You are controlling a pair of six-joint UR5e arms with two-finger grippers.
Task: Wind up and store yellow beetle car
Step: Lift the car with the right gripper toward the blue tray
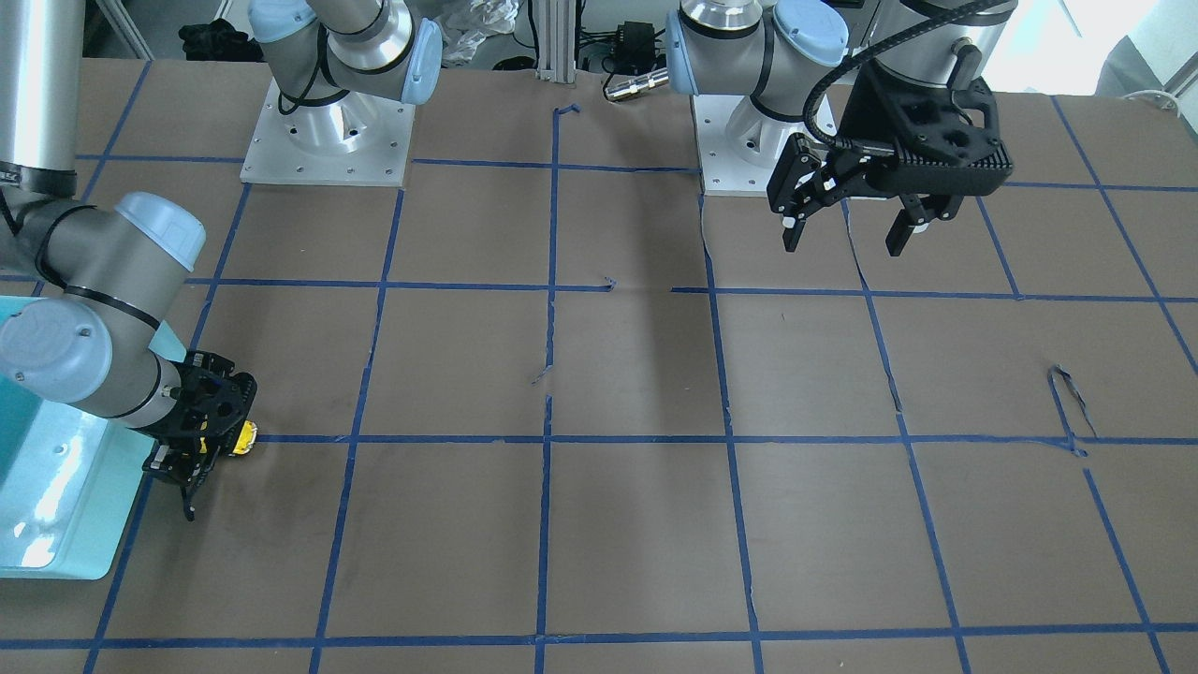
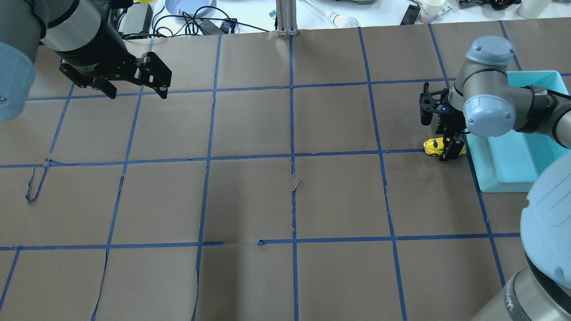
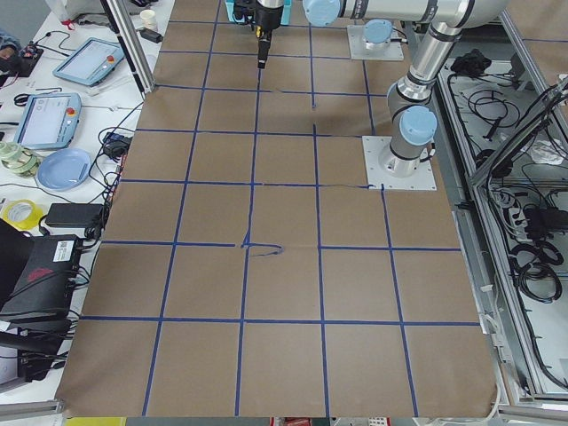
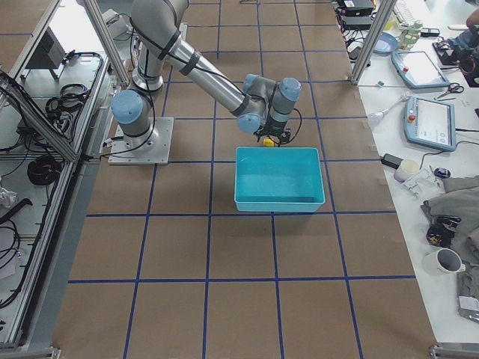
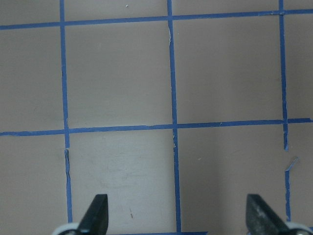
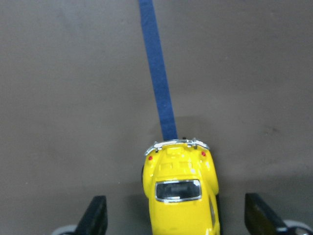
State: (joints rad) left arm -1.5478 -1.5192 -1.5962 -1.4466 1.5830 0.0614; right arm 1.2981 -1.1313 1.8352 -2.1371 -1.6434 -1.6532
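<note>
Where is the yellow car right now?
At the overhead view's far right, the car sits between the open fingers of the right end effector, beside the teal bin.

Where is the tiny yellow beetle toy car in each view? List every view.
Front-facing: tiny yellow beetle toy car lower left.
Overhead: right side, mid-height.
Exterior left: too small to tell.
Exterior right: just above centre.
Left wrist: not in it.
Right wrist: bottom centre.
Landmark: the teal plastic bin beside it.

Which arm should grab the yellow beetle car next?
Right. The right end effector, open, straddles the yellow beetle car beside the teal bin; the left end effector hovers far across the table.
</note>
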